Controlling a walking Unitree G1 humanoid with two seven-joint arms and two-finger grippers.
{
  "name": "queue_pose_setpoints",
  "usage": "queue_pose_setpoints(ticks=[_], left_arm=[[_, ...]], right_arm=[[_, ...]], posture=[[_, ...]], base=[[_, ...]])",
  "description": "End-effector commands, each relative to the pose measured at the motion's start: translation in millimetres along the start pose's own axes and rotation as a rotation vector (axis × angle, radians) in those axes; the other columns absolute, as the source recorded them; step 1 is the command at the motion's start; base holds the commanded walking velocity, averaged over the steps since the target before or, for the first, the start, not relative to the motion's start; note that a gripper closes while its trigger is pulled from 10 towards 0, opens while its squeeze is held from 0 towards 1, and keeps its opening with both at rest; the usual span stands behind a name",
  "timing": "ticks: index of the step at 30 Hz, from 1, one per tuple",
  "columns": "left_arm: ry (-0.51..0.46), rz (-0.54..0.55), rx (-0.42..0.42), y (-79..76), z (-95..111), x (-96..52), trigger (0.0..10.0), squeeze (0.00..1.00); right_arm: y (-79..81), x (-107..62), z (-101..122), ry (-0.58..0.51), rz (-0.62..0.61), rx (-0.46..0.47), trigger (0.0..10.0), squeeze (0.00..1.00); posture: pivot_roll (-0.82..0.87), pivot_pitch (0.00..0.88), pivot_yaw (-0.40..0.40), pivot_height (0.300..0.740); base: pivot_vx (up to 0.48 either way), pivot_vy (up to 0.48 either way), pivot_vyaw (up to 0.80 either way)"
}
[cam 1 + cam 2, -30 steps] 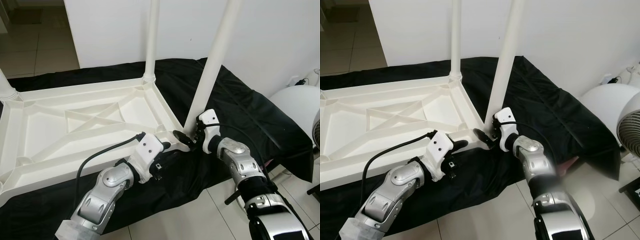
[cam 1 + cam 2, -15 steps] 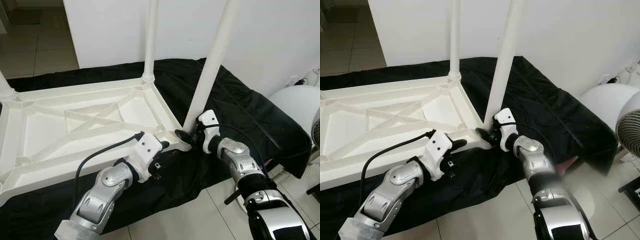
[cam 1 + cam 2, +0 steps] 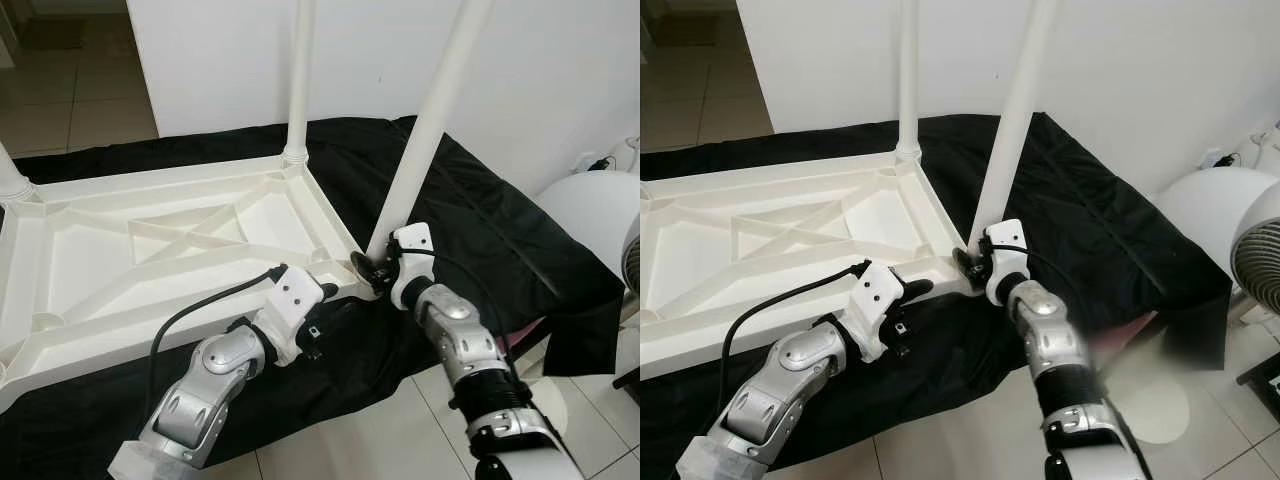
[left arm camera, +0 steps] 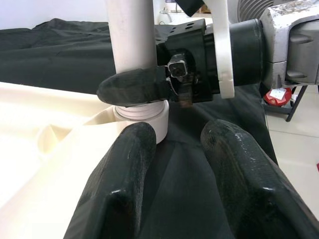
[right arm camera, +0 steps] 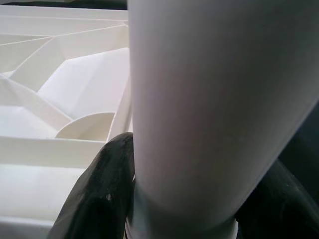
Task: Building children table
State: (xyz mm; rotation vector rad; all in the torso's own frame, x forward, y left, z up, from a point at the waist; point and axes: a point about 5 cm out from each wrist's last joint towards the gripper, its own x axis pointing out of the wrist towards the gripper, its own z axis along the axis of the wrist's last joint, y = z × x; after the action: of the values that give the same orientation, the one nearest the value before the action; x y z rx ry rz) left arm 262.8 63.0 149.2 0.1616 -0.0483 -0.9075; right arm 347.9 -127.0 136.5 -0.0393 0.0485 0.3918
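1. Setup: white plastic tabletop (image 3: 150, 240) lies upside down on a black cloth (image 3: 480, 220) over tiled floor (image 3: 380, 440). The "surface" here is the workpiece itself, ribs up.
2. Legs: one leg (image 3: 300, 70) stands upright in the far corner socket, approx 12 o'clock of frame centre. A stub of another shows at the 9 o'clock edge (image 3: 10, 178).
3. Leg in work (image 3: 425, 140) sits at the near-right corner, approx 3 o'clock from centre, leaning to the right, not plumb. Base is at the socket collar (image 4: 142, 117); seating depth n/a, can't tell.
4. Right claw (image 3: 375, 268) is clamped on that leg just above the collar. Right wrist view has the leg between both fingers (image 5: 99, 199), close contact.
5. Left claw (image 3: 318, 338) sits at the tabletop's near edge, just beside the same corner, over the cloth. Fingers (image 4: 124, 174) apart, gripping nothing.
6. Judged stage: seating/straightening the last-but-one leg; near-left corner socket (image 3: 40, 322) looks unfilled.
7. Risks:
   - Tilted leg pushed down → jams skew in socket, or pops out. Cause: force off-axis.
   - Low grip on a long leg → little leverage; top may swing, claw may slip on smooth plastic.
   - Tabletop unclamped on slick cloth → slides at push, since left claw isn't bracing it.
   - Left cable (image 3: 190, 315) lies across the rim; possible snag.
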Motion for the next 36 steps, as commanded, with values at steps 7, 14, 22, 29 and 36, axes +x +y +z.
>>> queue_pose_setpoints(ticks=[7, 14, 22, 29, 36], left_arm=[[0.004, -0.019, -0.004, -4.5, -1, 1.3, 10.0, 0.00], [0.003, -0.015, -0.001, -4.8, -1, 1.3, 10.0, 0.00], [0.001, -0.011, 0.002, -5.4, -1, 1.7, 10.0, 0.00], [0.002, -0.010, 0.005, -5.5, -1, 1.8, 10.0, 0.00], [0.004, -0.004, 0.020, -1.2, 0, -1.6, 10.0, 0.00]], right_arm=[[30.7, -3.9, -15, -0.001, -0.309, 0.158, 10.0, 0.00], [57.6, -5.2, -8, -0.036, -0.349, 0.220, 10.0, 0.00], [47.4, -14.0, 2, -0.105, -0.299, 0.243, 10.0, 1.00], [42.0, -19.1, 7, -0.162, -0.275, 0.217, 10.0, 1.00], [10.9, -30.5, -1, -0.174, -0.079, 0.139, 10.0, 0.00]], posture=[[-0.03, 0.047, -0.059, 0.740], [-0.02, 0.033, -0.071, 0.740], [-0.02, 0.024, -0.081, 0.740], [-0.01, 0.018, -0.082, 0.740], [0.00, 0.024, -0.078, 0.740]], base=[[0.000, 0.000, 0.00], [0.000, 0.000, 0.00], [0.000, 0.000, 0.00], [0.000, 0.000, 0.00], [0.000, 0.000, 0.00]])
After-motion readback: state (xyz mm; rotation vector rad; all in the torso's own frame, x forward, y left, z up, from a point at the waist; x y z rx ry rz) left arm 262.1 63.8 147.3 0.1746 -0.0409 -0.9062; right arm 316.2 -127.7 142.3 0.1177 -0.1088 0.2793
